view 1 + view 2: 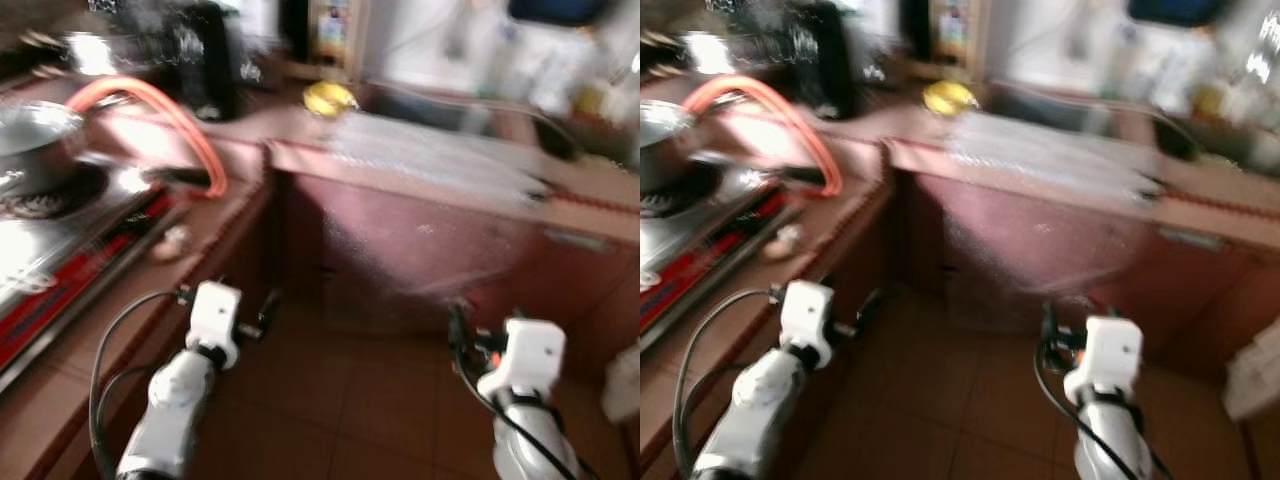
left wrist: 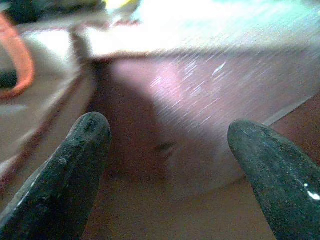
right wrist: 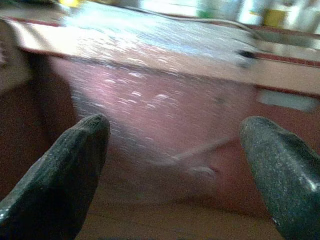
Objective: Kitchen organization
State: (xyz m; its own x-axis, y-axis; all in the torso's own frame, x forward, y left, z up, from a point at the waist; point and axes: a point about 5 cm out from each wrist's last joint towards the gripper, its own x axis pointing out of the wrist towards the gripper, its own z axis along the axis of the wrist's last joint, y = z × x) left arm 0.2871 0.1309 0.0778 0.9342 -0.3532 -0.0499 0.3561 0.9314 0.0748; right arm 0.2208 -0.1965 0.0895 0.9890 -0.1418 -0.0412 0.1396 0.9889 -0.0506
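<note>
The picture is blurred by motion. I face the inner corner of a reddish stone kitchen counter. My left gripper is held low in front of the counter's corner, open with nothing between its fingers. My right gripper is held low before the counter's front wall, also open and empty. Both silver arms, left and right, reach forward over the brown tiled floor. A yellow object lies on the counter near the corner.
On the left stands a stove with a steel pot and an orange hose looping over it. A dark appliance stands at the back. A sink area lies to the right, and something white at the right edge.
</note>
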